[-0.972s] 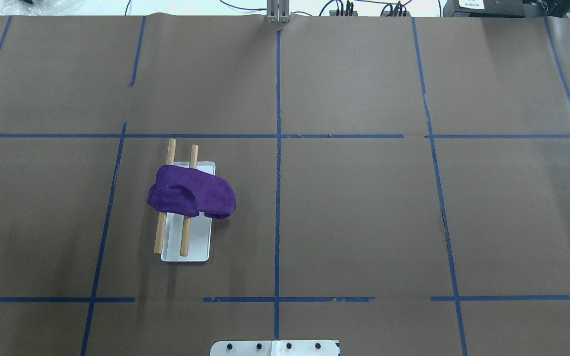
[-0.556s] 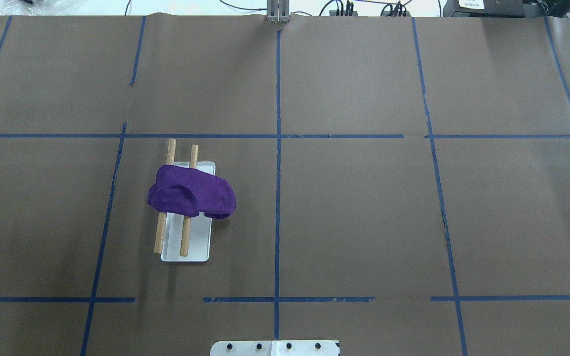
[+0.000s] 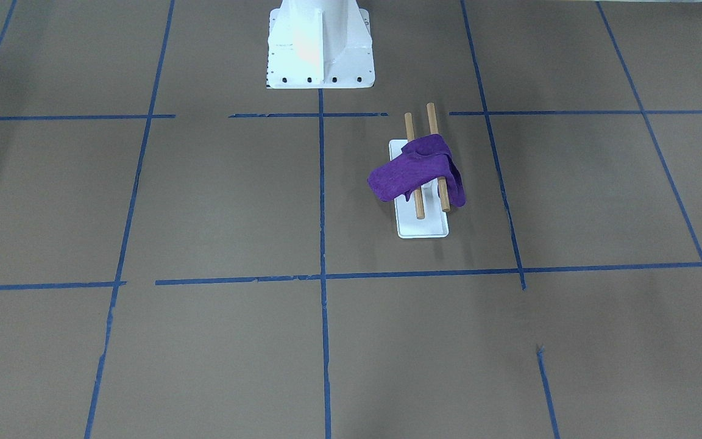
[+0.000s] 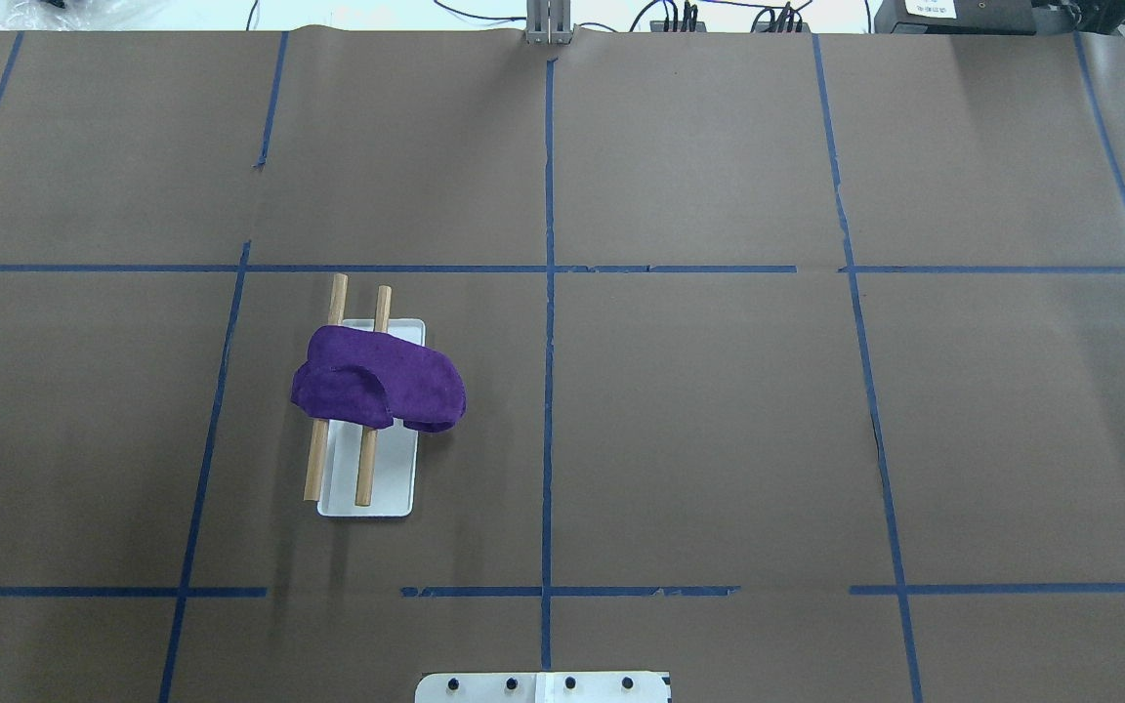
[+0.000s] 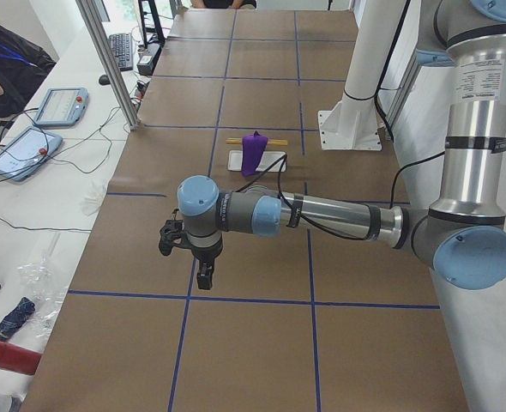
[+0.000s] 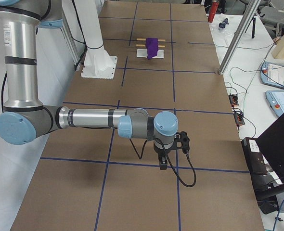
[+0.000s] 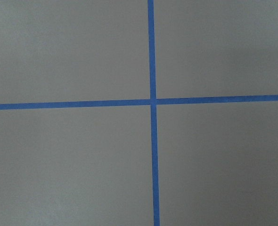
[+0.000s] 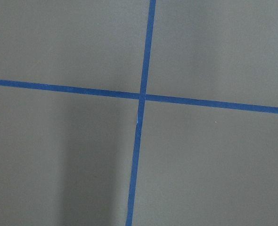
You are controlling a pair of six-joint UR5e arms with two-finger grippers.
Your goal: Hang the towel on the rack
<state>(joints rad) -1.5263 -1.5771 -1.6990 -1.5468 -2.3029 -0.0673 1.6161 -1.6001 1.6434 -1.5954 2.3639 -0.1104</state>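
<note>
The purple towel (image 4: 377,386) hangs draped across both brown wooden rods of the rack (image 4: 389,478), on the left half of the table. It also shows in the front view (image 3: 415,171), over the rack's white base (image 3: 424,227). Neither gripper is near it. My left gripper (image 5: 203,276) shows only in the left side view, far from the rack toward the table's left end. My right gripper (image 6: 163,163) shows only in the right side view, near the table's right end. I cannot tell whether either is open or shut. Both wrist views show only brown paper and blue tape lines.
The white robot pedestal (image 3: 319,46) stands at the table's robot side. Brown paper with a blue tape grid (image 4: 549,293) covers the table. Tablets (image 5: 60,105) and cables lie past the far edge, where an operator (image 5: 0,64) sits.
</note>
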